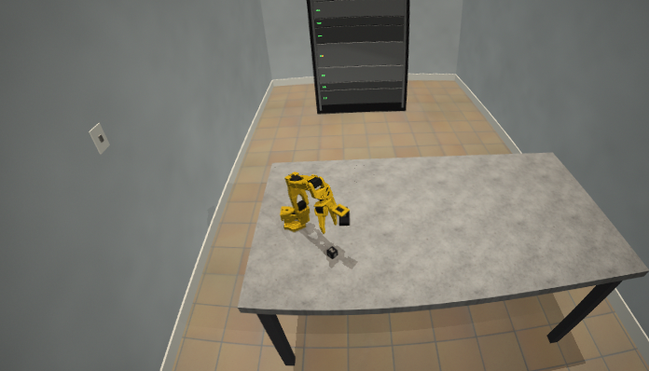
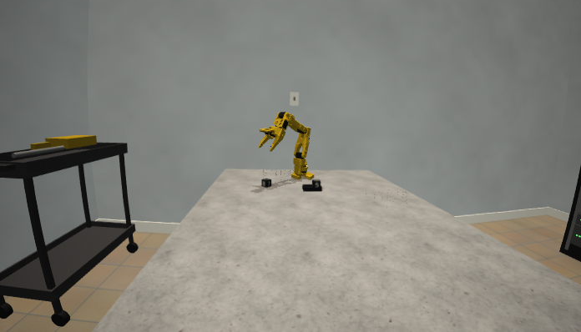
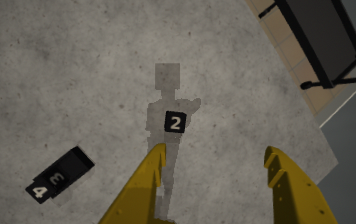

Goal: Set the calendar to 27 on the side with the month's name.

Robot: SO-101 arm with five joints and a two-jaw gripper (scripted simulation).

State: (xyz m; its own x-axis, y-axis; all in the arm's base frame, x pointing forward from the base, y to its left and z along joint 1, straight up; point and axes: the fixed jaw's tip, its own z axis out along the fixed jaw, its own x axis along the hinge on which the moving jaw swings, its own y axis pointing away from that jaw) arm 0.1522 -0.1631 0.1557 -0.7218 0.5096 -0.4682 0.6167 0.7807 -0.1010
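A loose black cube [image 1: 331,252] [image 2: 265,183] [image 3: 175,122] stands on the table with a white 2 on its top face. The black tray [image 1: 343,219] [image 2: 306,188] [image 3: 77,164] lies flat near the arm's base. A second cube [image 2: 316,183] [image 3: 41,189] stands at one end of it; in the wrist view a 4 and a 3 show on it. My gripper [image 1: 326,223] [image 2: 265,146] [image 3: 215,150] hangs high above the table, over and slightly short of the loose cube. Its fingers stand apart with nothing between them.
The grey table [image 1: 454,223] [image 2: 300,259] reaches its edge just beyond the loose cube. A black wheeled cart [image 2: 64,208] [image 3: 320,45] stands off that side. A server rack [image 1: 359,36] stands at the back of the room.
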